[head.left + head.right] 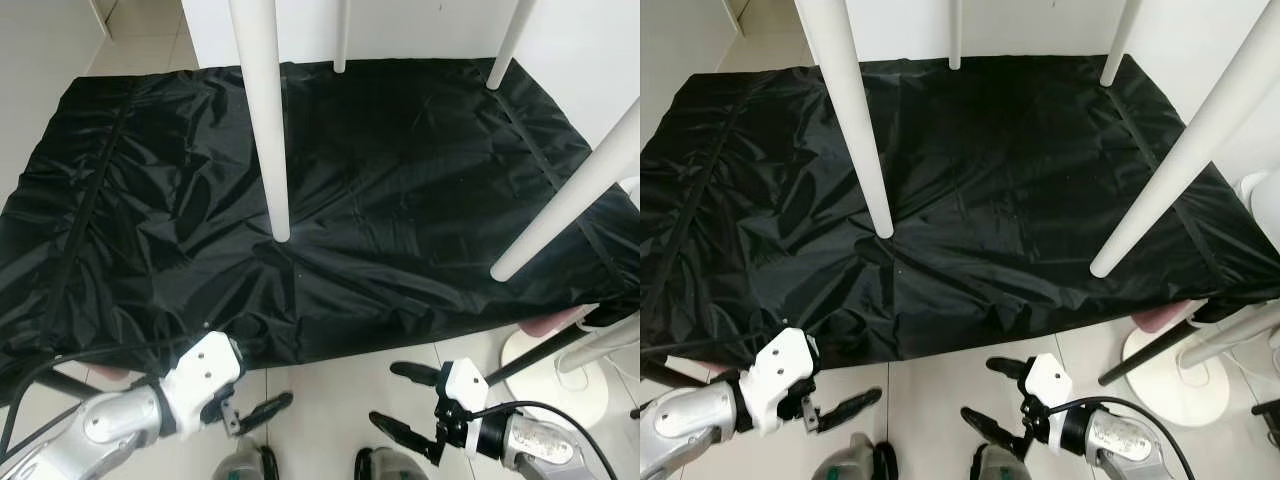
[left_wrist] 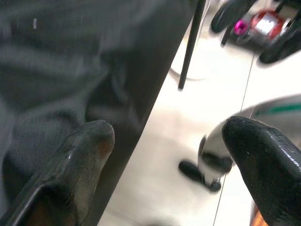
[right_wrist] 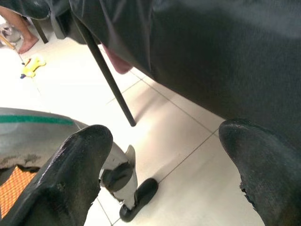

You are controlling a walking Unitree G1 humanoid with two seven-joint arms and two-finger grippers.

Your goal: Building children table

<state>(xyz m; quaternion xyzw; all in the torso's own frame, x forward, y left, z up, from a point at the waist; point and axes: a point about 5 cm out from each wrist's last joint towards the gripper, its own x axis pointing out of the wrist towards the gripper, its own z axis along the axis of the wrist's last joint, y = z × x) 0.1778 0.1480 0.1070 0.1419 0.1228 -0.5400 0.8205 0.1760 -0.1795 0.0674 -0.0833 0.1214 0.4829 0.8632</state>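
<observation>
Four white table legs stand with their lower ends on a black cloth-covered surface (image 1: 400, 170): a thick near-left leg (image 1: 265, 120), a near-right leg (image 1: 575, 195), and two far legs (image 1: 342, 35) (image 1: 508, 45). Their upper parts run out of view. My left gripper (image 1: 255, 410) hangs open over the floor tiles below the cloth's front edge, nothing between its fingers (image 2: 89, 146). My right gripper (image 1: 387, 394) is also open and empty, just in front of that same edge; its wrist view shows the cloth's hanging side (image 3: 211, 56).
A white round base (image 1: 555, 375), a thin black slanted rod (image 1: 545, 350) and something pink (image 1: 555, 322) sit under the cloth's right corner. My feet (image 1: 250, 462) stand on pale tiles. A person's bare foot (image 3: 21, 40) and a yellow toy (image 3: 30, 66) lie further off.
</observation>
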